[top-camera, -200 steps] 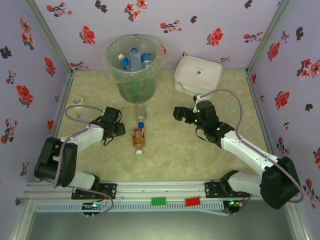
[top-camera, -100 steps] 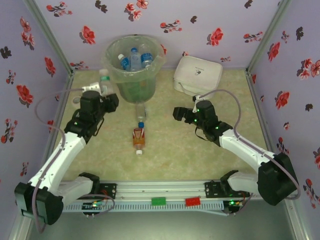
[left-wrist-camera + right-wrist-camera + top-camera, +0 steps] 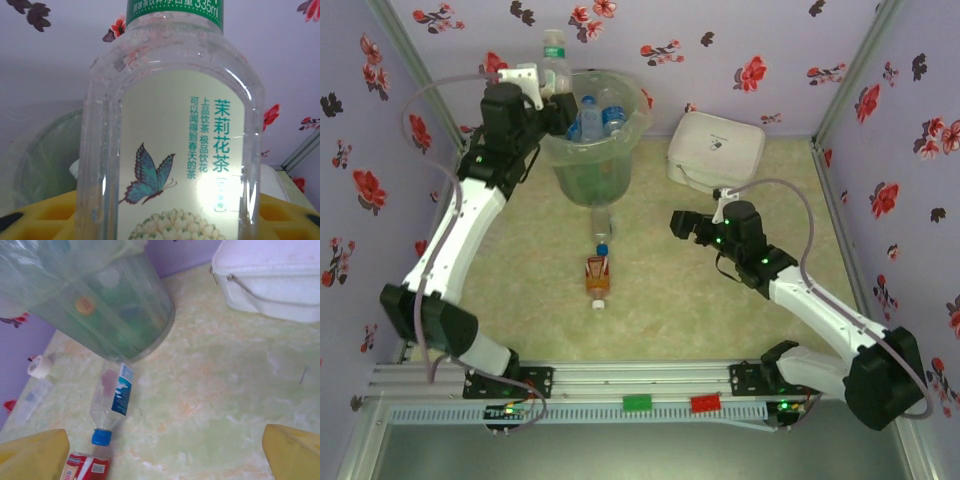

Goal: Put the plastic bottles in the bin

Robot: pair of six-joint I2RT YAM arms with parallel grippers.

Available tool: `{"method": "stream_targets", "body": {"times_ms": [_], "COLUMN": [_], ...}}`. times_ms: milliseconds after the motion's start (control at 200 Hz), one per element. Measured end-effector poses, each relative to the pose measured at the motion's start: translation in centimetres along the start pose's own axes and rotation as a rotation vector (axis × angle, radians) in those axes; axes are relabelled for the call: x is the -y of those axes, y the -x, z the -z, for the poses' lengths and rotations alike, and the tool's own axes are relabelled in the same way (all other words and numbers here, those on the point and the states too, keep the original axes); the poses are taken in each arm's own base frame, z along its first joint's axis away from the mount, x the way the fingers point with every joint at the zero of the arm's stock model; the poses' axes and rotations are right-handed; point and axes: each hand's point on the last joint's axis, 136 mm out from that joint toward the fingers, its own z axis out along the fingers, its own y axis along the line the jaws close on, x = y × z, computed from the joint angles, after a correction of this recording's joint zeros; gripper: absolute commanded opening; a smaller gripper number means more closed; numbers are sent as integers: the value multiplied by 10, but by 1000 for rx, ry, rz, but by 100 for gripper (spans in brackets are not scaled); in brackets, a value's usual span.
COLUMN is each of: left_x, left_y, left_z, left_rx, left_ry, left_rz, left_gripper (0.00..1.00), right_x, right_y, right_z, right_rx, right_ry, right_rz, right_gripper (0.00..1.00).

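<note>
Left fingers (image 3: 45,215) clamped on green-label bottle (image 3: 170,150) at left rim of the bin (image 3: 582,170) — centre it over the opening before letting go; right fingers (image 3: 295,450) spread apart, idle.

Left arm (image 3: 460,230): bolted at the near left, reaching far and high toward the back-left corner, wrist raised.
Left hand (image 3: 542,92): partly closed around a clear green-labelled bottle (image 3: 555,58), held upright with its cap up. Its yellow fingers (image 3: 37,215) flank the bottle's lower body, and the grip appears to sit near the base.
Right arm (image 3: 810,300): bolted at the near right, forearm angled inward and low.
Right hand (image 3: 678,224): yellow fingers (image 3: 35,452) spread wide, nothing between them.
</note>
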Motion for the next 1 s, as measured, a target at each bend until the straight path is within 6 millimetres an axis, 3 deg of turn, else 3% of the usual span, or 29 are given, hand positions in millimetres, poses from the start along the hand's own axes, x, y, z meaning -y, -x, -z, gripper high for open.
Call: {"method": "stream_targets", "body": {"times_ms": [150, 335, 385, 425, 500, 700, 855, 1000], "left_x": [-11, -35, -44, -50, -57, -60, -53, -34], "left_y": [-6, -34, -44, -52, -64, -69, -53, -39], "left_z": [-45, -80, -84, -86, -85, -77, -61, -15], "left_rx": [-86, -232, -272, -304, -352, -387, -357, -310], "left_ry": [29, 100, 129, 147, 172, 190, 180, 147], "left_rz": [-24, -40, -44, -49, -55, -57, -57, -66], "left_gripper": [25, 30, 35, 48, 68, 99, 100, 100], "right_x": [-3, 6, 8, 9, 9, 12, 15, 17], "right_y": [6, -8, -12, -13, -12, -13, -18, -20], "right_z": [9, 6, 5, 5, 5, 2, -2, -7], "right_rx": [28, 1, -6, -9, -5, -9, -27, -35], "right_ry": [13, -7, -12, -13, -12, -20, -31, -35], "right_rz": [1, -1, -4, -4, -4, -7, -8, -9], "right_gripper": [100, 100, 100, 99, 100, 100, 100, 100]}}
